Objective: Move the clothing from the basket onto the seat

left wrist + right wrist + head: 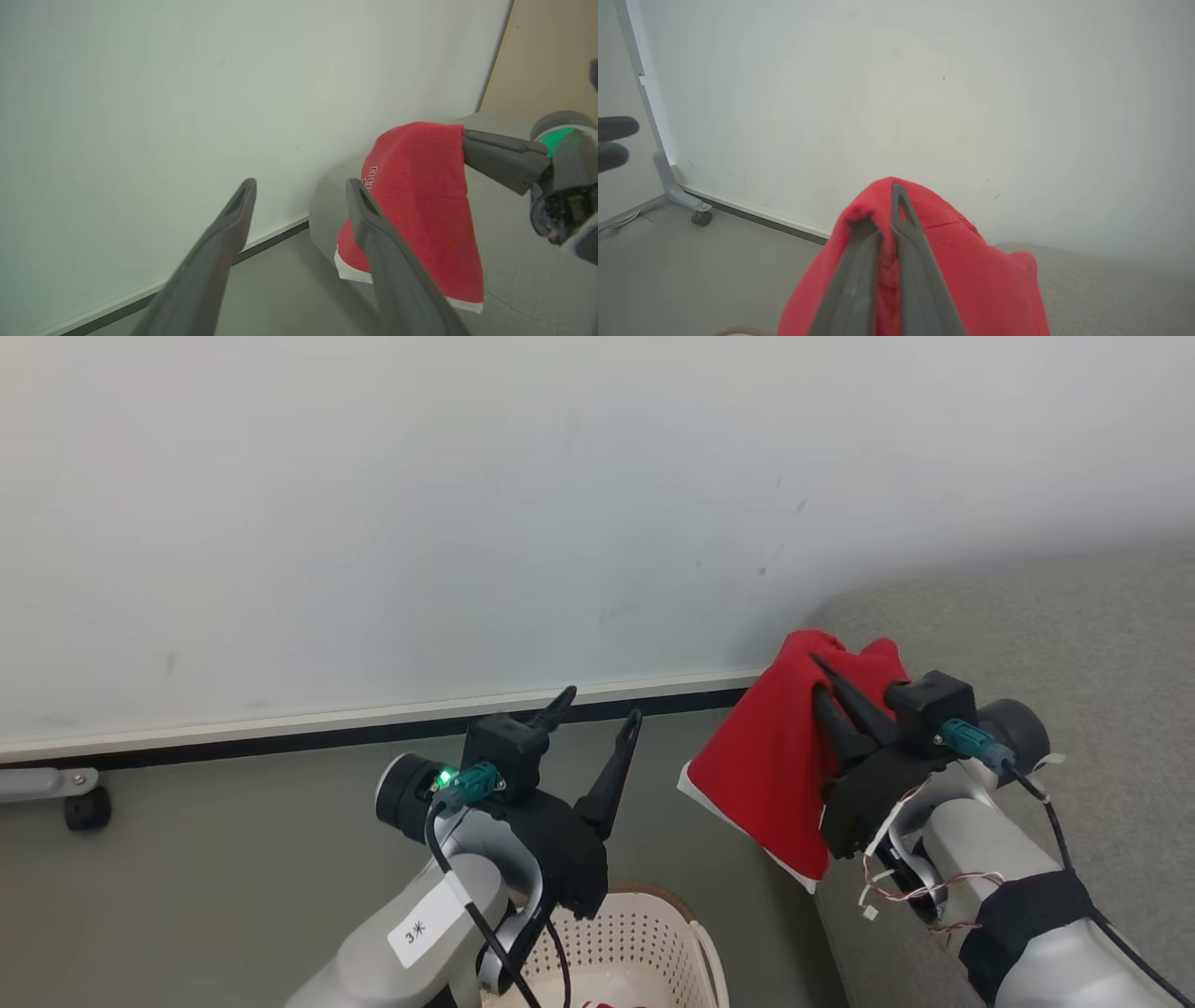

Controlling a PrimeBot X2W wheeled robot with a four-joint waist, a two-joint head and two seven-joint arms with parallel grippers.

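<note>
My right gripper [814, 674] is shut on a red garment with white trim [770, 761], which hangs in the air by the left edge of the grey seat [1074, 644]. The left wrist view shows small white lettering on this garment [420, 200] and the right gripper's fingers [500, 156] pinching its top. In the right wrist view the cloth [971, 280] drapes over both closed fingers. My left gripper [602, 705] is open and empty, raised above the cream perforated basket [644, 933]. A sliver of red shows at the basket's bottom [611, 1004].
A pale wall panel [467, 523] with a dark baseboard stands ahead. A grey metal leg with a black caster [86, 807] sits at the far left on the grey floor. A tan panel [546, 56] is beyond the seat.
</note>
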